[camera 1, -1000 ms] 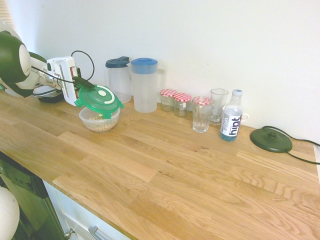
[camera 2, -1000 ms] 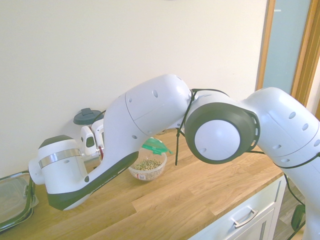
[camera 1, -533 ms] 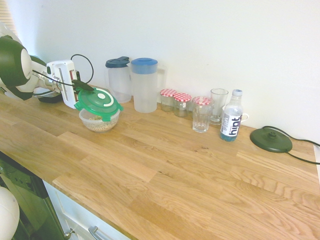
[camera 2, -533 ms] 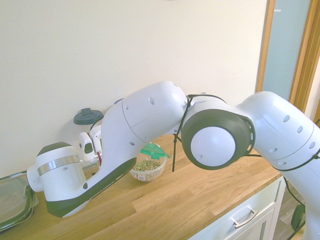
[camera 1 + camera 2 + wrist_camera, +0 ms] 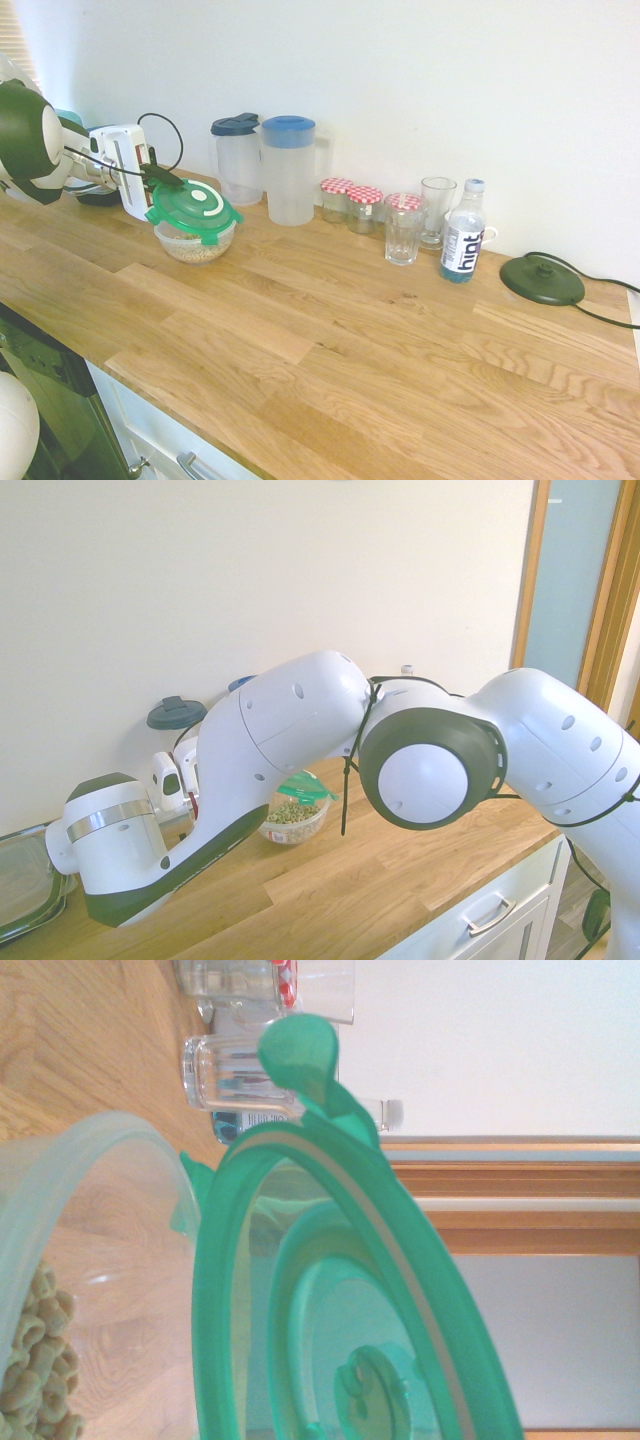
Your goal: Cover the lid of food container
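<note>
Lid (image 5: 194, 206) first: it is a round green plastic disc with a white ring near its middle, concentric ridges and small clip tabs at the rim, and it sits low over the food container (image 5: 196, 241), tilted a little so the side toward the arm stands higher. The wrist view shows the lid's (image 5: 330, 1290) green ridged face just beside the container's (image 5: 90, 1260) clear rim, with a narrow gap between them on that side; whether the far edge already touches the rim cannot be told. The container is a small round clear bowl holding beige, grainy food, standing on the wooden counter (image 5: 330, 340) near the wall at the arm's end.

The gripper (image 5: 158, 177) reaches in level from the left of the first exterior view, its fingers clenched on the lid's near edge.

Further along the wall stand two clear jugs, one with a dark lid (image 5: 238, 157) and one with a blue lid (image 5: 289, 168), then jars with red checked caps (image 5: 351, 204) and two drinking glasses (image 5: 420, 222). Beyond them a small bottle (image 5: 463, 244) carries a label reading "hint". Farthest off lies a black round disc with a cord (image 5: 542, 279).
</note>
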Action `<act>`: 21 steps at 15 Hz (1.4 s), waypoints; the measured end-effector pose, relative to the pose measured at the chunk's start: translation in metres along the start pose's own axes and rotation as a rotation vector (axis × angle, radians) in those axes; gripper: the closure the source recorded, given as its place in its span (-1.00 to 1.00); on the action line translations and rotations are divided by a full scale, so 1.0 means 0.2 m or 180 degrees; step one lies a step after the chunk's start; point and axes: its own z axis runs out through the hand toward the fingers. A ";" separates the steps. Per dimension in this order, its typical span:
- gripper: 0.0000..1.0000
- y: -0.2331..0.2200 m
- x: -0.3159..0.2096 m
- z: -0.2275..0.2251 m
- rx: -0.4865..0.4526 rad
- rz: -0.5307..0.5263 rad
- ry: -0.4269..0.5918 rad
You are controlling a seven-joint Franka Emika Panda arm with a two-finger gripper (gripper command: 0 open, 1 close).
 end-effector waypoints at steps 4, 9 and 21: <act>-1.00 0.01 -0.03 -0.03 0.0043 -0.0038 -0.0001; -1.00 0.03 -0.06 -0.13 0.0304 -0.0132 -0.0147; -1.00 0.36 0.13 -0.38 0.1013 -0.0353 -0.0980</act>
